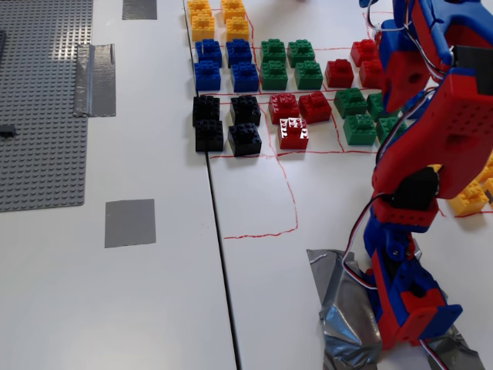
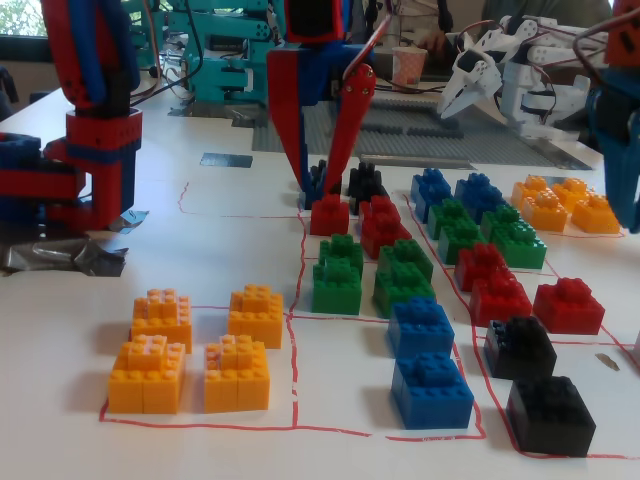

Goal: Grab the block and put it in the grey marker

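Several green bricks lie in red-lined grid cells. One group [image 2: 338, 272] sits in front of and below my gripper in a fixed view. The same group [image 1: 359, 128] lies beside the arm in the other fixed view, partly covered by it. My gripper [image 2: 320, 193] hangs point-down with the blue and red fingers apart and nothing between them. Its tips show just above a red brick [image 2: 329, 214]. The arm's own body [image 1: 454, 123] hides the fingers from above. The grey marker [image 1: 129, 223], a flat matte patch, lies bare at the lower left and shows far off as a dark patch [image 2: 225, 160].
Red [image 1: 296, 116], black [image 1: 226, 123], blue [image 1: 226, 65] and yellow bricks [image 1: 217, 18] fill the other cells. The studded grey baseplate [image 1: 38, 100] and a shiny tape strip [image 1: 96, 79] lie left. The arm base sits on crumpled tape [image 1: 347, 308]. Other robots [image 2: 520, 70] stand behind.
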Controlling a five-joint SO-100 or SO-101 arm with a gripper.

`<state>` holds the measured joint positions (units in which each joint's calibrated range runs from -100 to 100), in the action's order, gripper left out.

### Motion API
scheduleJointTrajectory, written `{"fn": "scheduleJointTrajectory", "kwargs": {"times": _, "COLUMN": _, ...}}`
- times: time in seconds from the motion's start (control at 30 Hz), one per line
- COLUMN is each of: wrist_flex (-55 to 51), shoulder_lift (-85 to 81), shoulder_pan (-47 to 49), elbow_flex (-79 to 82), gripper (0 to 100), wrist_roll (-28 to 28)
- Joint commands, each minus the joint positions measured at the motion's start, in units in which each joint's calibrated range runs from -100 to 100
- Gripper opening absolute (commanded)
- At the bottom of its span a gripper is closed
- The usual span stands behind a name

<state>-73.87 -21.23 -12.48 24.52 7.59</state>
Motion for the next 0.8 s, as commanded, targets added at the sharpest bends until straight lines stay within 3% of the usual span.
{"fn": "scheduleJointTrajectory", "kwargs": {"times": 0.0, "wrist_flex": -0.57, "shoulder_lift": -4.43, "shoulder_pan": -3.81, "elbow_flex": -1.00, "gripper": 6, "wrist_roll": 1.86}}
{"fn": "scheduleJointTrajectory", "kwargs": {"times": 0.23, "wrist_flex": -1.63, "shoulder_lift": -2.86, "shoulder_pan": -14.22, "elbow_flex": 0.91, "gripper": 20, "wrist_roll": 7.13}}
{"fn": "scheduleJointTrajectory", "kwargs": {"times": 0.57, "wrist_flex": -2.52, "shoulder_lift": 3.83, "shoulder_pan": -8.82, "elbow_flex": -2.63, "gripper": 32, "wrist_roll": 7.23}}
{"fn": "scheduleJointTrajectory", "kwargs": {"times": 0.77, "wrist_flex": -2.44, "shoulder_lift": 8.03, "shoulder_pan": -8.13, "elbow_flex": -6.09, "gripper": 33, "wrist_roll": 7.77}}
